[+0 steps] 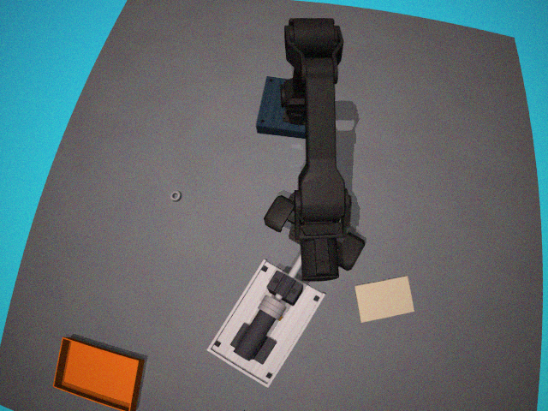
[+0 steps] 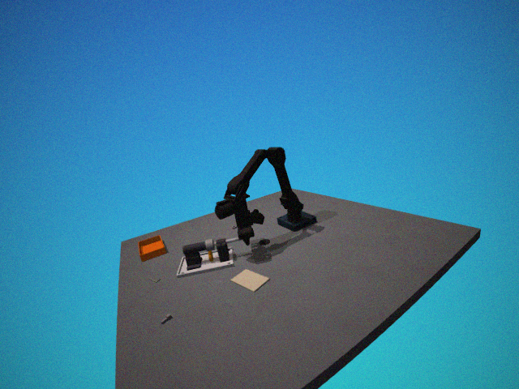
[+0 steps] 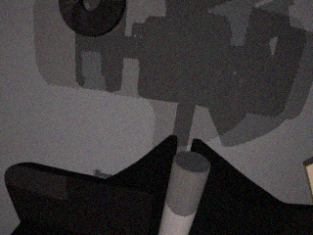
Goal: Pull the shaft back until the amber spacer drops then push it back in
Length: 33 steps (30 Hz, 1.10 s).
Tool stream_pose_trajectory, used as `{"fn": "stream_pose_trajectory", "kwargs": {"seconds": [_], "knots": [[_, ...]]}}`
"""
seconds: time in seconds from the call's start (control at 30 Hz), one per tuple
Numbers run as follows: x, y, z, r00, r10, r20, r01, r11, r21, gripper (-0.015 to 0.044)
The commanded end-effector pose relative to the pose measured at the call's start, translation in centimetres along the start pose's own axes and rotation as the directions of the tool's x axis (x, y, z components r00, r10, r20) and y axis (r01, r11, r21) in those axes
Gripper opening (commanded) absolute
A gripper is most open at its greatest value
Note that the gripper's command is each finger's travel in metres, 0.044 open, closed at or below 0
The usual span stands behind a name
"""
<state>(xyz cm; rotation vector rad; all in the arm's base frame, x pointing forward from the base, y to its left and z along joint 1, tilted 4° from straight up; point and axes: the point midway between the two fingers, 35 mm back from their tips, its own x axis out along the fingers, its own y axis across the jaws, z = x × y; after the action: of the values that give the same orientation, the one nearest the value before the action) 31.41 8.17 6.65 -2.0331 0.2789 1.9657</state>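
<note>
My gripper (image 1: 319,264) (image 2: 246,237) (image 3: 183,144) is shut on the pale shaft (image 1: 295,267) (image 2: 232,240) (image 3: 185,193) near its free end. The shaft runs through the small dark block (image 1: 284,287) (image 2: 223,250) toward the big dark housing block (image 1: 255,332) (image 2: 195,247). Pale grey spacers (image 1: 271,306) (image 2: 209,244) sit around the shaft, close against the housing; any small gap is unclear. The amber spacer (image 1: 281,318) (image 2: 210,255) shows low beneath them, apparently off the shaft and upright over the white base plate (image 1: 289,334) (image 2: 209,267). Its lower contact is unclear.
An orange tray (image 1: 101,372) (image 2: 152,247) lies beyond the housing. A cream pad (image 1: 384,299) (image 2: 250,279) lies beside the base. A small grey ring (image 1: 171,195) lies left of the arm. A dark holed disc (image 3: 105,24) lies near the gripper.
</note>
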Motion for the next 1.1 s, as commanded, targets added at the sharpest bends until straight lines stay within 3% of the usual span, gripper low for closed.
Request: {"fn": "stream_pose_trajectory", "kwargs": {"seconds": [0.0, 1.07], "knots": [[-0.1, 0.1, -0.4, 1.0, 0.0, -0.008, 0.0, 1.0, 0.0, 0.0], [-0.1, 0.1, -1.7, 1.0, 0.0, -0.009, 0.0, 1.0, 0.0, 0.0]]}}
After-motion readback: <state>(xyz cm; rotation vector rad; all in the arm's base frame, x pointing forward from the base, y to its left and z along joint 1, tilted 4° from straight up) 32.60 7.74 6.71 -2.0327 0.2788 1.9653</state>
